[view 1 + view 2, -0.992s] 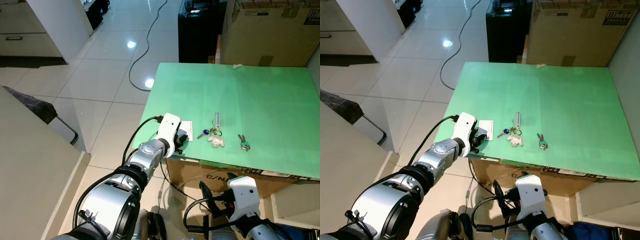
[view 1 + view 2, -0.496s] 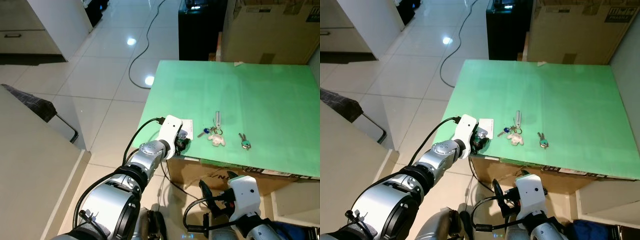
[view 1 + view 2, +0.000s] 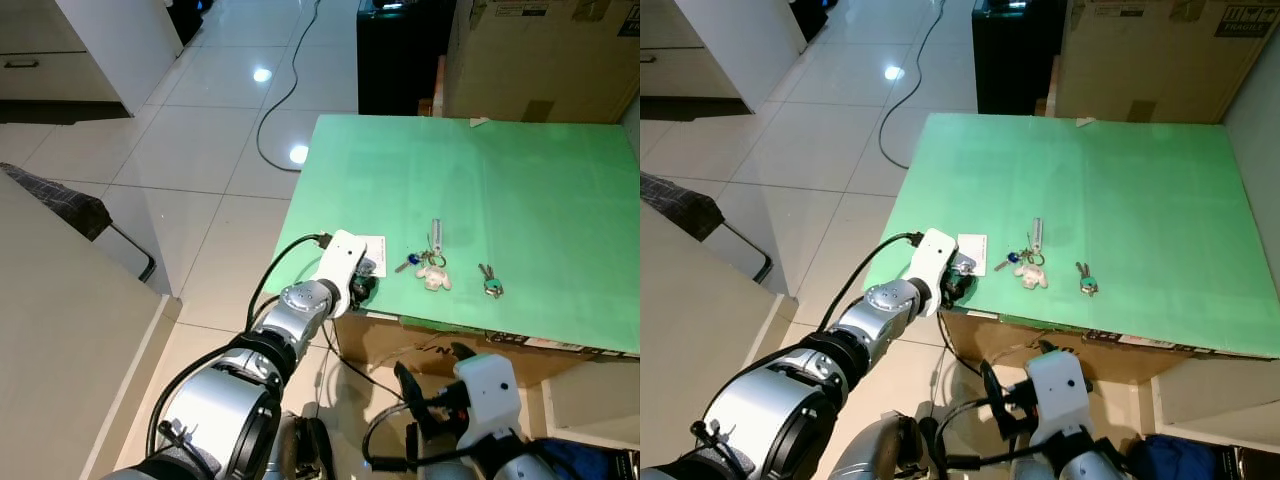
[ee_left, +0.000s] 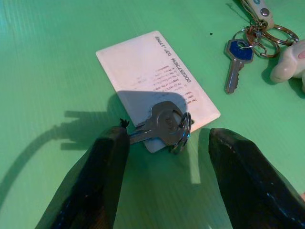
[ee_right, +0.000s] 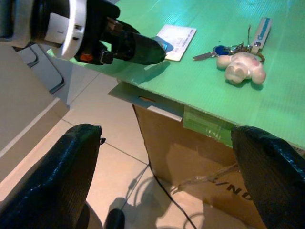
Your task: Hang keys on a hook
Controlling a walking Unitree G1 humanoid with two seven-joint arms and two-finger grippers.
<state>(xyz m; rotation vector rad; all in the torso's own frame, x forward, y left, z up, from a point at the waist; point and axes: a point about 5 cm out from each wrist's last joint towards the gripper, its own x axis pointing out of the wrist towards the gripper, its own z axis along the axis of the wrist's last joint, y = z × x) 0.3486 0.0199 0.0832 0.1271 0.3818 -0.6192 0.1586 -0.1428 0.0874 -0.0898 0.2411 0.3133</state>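
Silver metal key is lying on the white plastic card, centre frame, blade pointing lower left, between the left gripper's spread fingers; right gripper is gaping low.

Wide bare stretch across the far half of the green corrugated table top, open right up to the big brown cardboard box and the black cabinet standing behind the far edge. Clutter only along the near edge: a white printed card near the near left corner, a single silver key lying partly on it, between the spread fingers of the left gripper. Just beside, a key bunch with blue-headed key and white plush charm; then a clear gap, then a small key with a green tag. Room to the right edge beyond it. Right gripper low, below the near edge, fingers apart.
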